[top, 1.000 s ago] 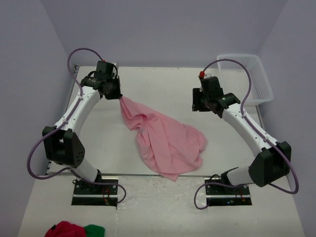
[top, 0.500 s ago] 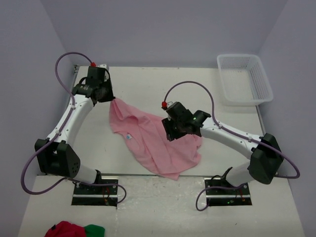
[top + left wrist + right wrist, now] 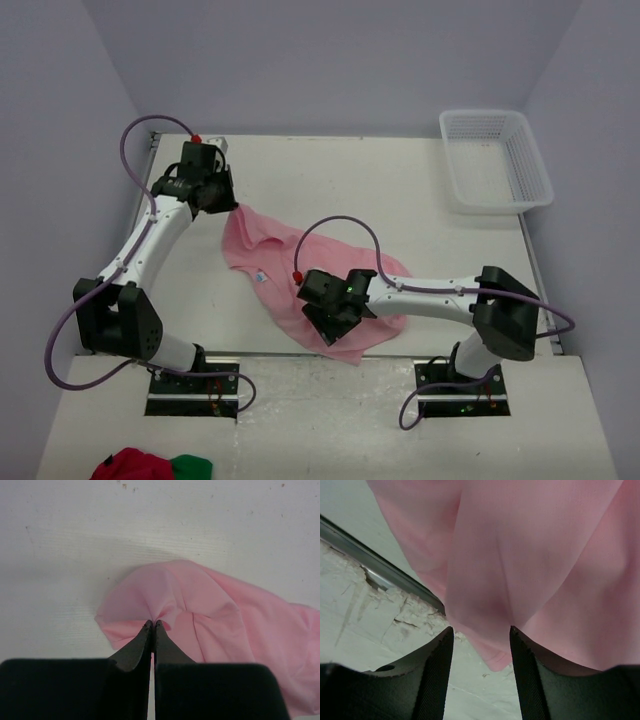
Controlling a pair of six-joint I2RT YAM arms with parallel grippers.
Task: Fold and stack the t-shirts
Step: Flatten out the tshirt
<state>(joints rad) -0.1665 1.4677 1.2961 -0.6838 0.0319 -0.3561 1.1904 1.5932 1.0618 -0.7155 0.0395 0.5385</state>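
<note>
The pink shirt [image 3: 290,255] lies crumpled on the bench [image 3: 400,200], left of centre, reaching from the far left down to the near edge. A small white label [image 3: 262,275] shows on its left part; its writing is too small to read. The left pincer [image 3: 152,624] is clamped together on a bunched fold at the shirt's far-left end, held well above the bench. The right pincer [image 3: 480,630] hangs low over the shirt's near edge, its jaws apart with pink fabric between them, not squeezed. A white basket [image 3: 495,160] stands at the far right. A red and green cloth [image 3: 150,466] lies at the near left.
</note>
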